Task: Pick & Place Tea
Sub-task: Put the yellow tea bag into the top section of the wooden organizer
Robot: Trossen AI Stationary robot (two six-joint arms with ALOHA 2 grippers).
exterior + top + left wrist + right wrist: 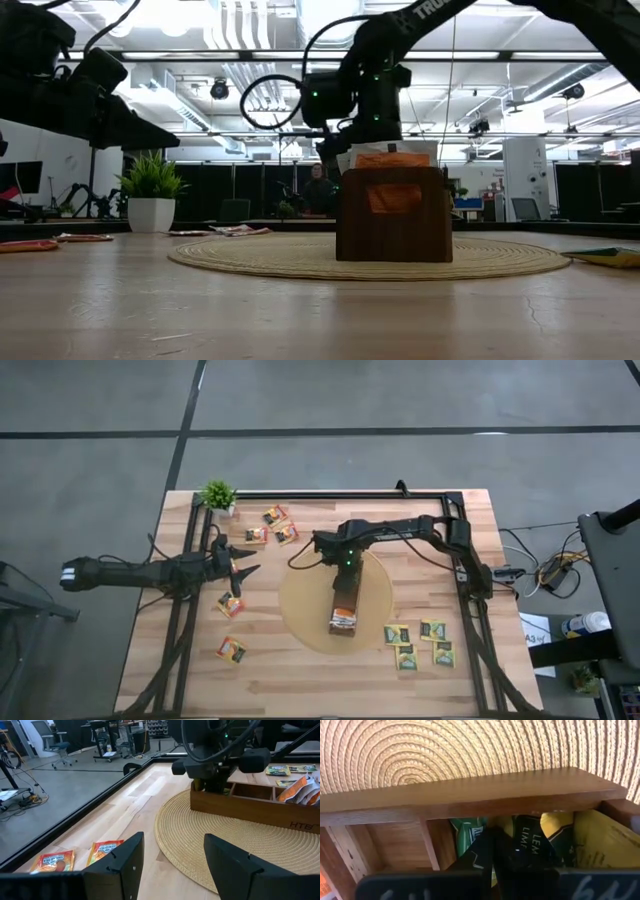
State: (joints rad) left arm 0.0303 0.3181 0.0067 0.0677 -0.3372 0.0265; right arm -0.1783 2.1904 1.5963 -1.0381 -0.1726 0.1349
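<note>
My table [300, 680] fills the middle of the high view. At its centre lies the round mat [300, 622], and on the mat stands the long box [344, 612], running from mid-frame toward the bottom. My right gripper [347, 568] is over the box's upper end, down in a compartment among sachets [530, 845]. My left gripper [243, 561] hangs left of the mat. Above it, near the table's upper left corner, stands the potted plant [218, 494]. Three tea sachets [275, 516] lie right of the plant, two more [230, 604] lower left of the mat, four [397, 635] at lower right.
</note>
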